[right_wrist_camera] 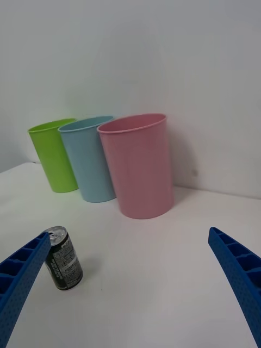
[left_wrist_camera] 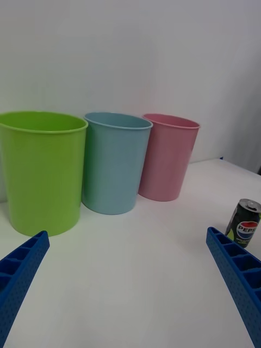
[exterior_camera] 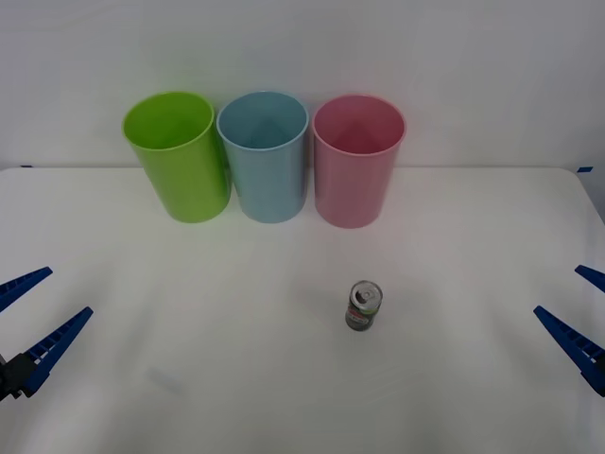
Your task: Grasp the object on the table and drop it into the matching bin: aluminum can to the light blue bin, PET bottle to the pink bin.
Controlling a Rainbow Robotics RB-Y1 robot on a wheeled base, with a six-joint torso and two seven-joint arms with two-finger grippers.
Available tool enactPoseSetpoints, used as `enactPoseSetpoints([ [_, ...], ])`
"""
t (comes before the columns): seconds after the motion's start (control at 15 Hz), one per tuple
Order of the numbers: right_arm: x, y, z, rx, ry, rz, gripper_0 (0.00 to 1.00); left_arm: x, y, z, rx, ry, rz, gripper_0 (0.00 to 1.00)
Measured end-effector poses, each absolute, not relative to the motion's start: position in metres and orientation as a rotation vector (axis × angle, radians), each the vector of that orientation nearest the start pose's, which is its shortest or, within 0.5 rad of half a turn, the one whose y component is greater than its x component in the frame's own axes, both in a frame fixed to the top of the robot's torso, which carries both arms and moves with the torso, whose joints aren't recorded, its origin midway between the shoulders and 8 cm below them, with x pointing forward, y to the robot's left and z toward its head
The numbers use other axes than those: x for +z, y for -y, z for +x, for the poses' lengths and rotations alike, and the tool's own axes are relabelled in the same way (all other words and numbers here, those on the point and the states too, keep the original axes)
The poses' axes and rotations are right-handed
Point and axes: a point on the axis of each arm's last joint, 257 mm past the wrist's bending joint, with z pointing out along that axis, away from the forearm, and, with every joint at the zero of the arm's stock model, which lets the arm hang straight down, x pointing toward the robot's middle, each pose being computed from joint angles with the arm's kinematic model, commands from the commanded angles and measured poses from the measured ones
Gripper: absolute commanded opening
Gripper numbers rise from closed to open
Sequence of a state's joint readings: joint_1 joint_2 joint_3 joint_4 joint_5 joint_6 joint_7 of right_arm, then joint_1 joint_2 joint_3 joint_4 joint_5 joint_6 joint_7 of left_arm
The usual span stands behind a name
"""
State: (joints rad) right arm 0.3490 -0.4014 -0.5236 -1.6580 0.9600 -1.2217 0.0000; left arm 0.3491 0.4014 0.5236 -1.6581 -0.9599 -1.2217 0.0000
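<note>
While both grippers sit low at the frame's side edges, left gripper (exterior_camera: 28, 322) and right gripper (exterior_camera: 579, 317), their blue ribbed jaws spread wide, holding nothing. Aluminum can (exterior_camera: 363, 305) upright, centre-right on the white worktop (exterior_camera: 189, 378), well apart from both, bare surface all round. Upper frame: lime green bin (exterior_camera: 178, 157), light blue bin (exterior_camera: 266, 157), pink bin (exterior_camera: 356, 162) in a tight row, smooth, tapered.

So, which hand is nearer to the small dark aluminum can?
The right hand. It waits open at the table's right edge. The left hand, open at the left edge, is farther from the can.
</note>
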Motion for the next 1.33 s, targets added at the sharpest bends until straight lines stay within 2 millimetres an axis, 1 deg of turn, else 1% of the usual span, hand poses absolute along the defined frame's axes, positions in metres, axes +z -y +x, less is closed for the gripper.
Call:
enactPoseSetpoints([
  [0.13,-0.169,0.330,0.341,0.565,-1.439,-0.459,1.00,-0.169,-0.330,0.342,-0.567,-1.441,0.465,1.00],
  [0.33,-0.163,0.329,0.337,0.558,-1.436,-0.477,1.00,-0.169,-0.330,0.342,-0.567,-1.441,0.465,1.00],
  [0.53,-0.164,0.328,0.336,0.557,-1.440,-0.487,1.00,-0.169,-0.330,0.342,-0.567,-1.441,0.465,1.00],
  [0.8,-0.176,0.321,0.336,0.558,-1.460,-0.511,1.00,-0.169,-0.330,0.342,-0.567,-1.441,0.465,1.00],
  [1.0,-0.189,0.314,0.337,0.566,-1.469,-0.526,1.00,-0.169,-0.330,0.342,-0.567,-1.441,0.465,1.00],
  [1.33,-0.208,0.305,0.349,0.473,-1.417,-0.630,1.00,-0.169,-0.330,0.342,-0.567,-1.441,0.465,1.00],
])
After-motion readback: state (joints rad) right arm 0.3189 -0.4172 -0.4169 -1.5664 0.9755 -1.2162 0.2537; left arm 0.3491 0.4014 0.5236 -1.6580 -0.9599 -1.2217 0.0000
